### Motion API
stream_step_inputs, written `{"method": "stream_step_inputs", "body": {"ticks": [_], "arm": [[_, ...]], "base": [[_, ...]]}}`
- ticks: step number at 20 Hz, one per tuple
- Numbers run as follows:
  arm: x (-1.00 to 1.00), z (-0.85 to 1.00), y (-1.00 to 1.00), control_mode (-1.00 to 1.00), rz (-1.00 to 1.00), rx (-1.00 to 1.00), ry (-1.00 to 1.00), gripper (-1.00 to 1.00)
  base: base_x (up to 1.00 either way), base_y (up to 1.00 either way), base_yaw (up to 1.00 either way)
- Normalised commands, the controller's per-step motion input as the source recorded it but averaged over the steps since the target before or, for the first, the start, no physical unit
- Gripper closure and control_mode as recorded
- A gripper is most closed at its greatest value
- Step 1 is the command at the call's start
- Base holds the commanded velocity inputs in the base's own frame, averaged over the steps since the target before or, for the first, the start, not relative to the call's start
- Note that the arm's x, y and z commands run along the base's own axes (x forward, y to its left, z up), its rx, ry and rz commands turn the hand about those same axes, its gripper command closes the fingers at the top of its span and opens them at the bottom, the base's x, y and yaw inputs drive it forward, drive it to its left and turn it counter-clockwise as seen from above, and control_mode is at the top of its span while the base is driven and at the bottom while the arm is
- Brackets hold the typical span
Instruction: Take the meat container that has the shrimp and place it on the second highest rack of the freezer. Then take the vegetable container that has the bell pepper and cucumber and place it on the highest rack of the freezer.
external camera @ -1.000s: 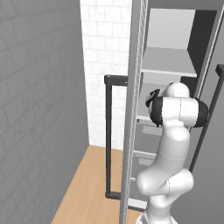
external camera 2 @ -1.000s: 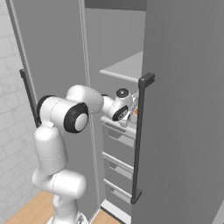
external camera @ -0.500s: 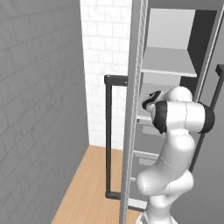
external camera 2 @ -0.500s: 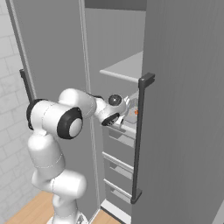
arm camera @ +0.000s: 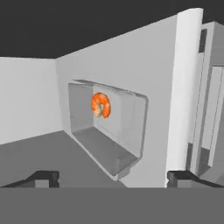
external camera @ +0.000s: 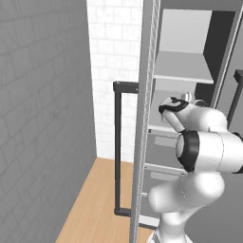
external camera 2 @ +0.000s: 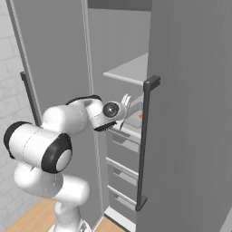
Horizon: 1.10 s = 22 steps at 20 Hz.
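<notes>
the white franka arm reaches into the open grey freezer (external camera 2: 190, 113), its wrist level with the rack under the flat pale grey shelf (external camera 2: 129, 70). in the hand view the two small dark fingertips (arm camera: 43, 177) sit far apart at the bottom corners, so the two-finger gripper (arm camera: 111, 178) is spread wide and grips nothing. between and beyond them lies the shallow translucent grey rectangular meat container (arm camera: 109, 127), apart from both tips, with one curled orange shrimp (arm camera: 100, 105) against its inner face; the view is rolled, so the container appears tipped on its side there and its true lean cannot be told. it rests on a pale grey rack surface (arm camera: 39, 148) inside the freezer. from the right base view the gripper (external camera 2: 128, 100) points into the compartment, and a small orange speck of the shrimp (external camera 2: 141, 116) shows just beyond it, beside the long dark vertical door handle (external camera 2: 144, 145). in the left base view the hand (external camera: 176, 105) is in view to the right of the edge of the open grey door (external camera: 144, 118), near a second dark bar handle (external camera: 117, 147), with white tiled wall (external camera: 111, 52) and light wooden floor (external camera: 95, 204) to the left.
</notes>
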Motion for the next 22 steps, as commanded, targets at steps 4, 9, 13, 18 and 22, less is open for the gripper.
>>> {"method": "stream_step_inputs", "body": {"ticks": [4,9,13,18,22], "arm": [[-1.00,0.47,0.04,-1.00,0.00,0.00,0.00,-1.00],[-0.89,0.98,0.00,-1.00,0.00,0.00,0.00,-1.00],[-0.77,1.00,0.00,-1.00,0.00,0.00,0.05,-1.00],[-0.64,1.00,0.00,-1.00,0.00,0.00,0.17,-1.00],[-0.56,1.00,0.00,-1.00,0.00,0.00,0.27,-1.00]], "base": [[0.00,0.00,0.00],[0.00,0.00,0.00],[0.00,0.00,0.00],[0.00,0.00,0.00],[0.00,0.00,0.00]]}}
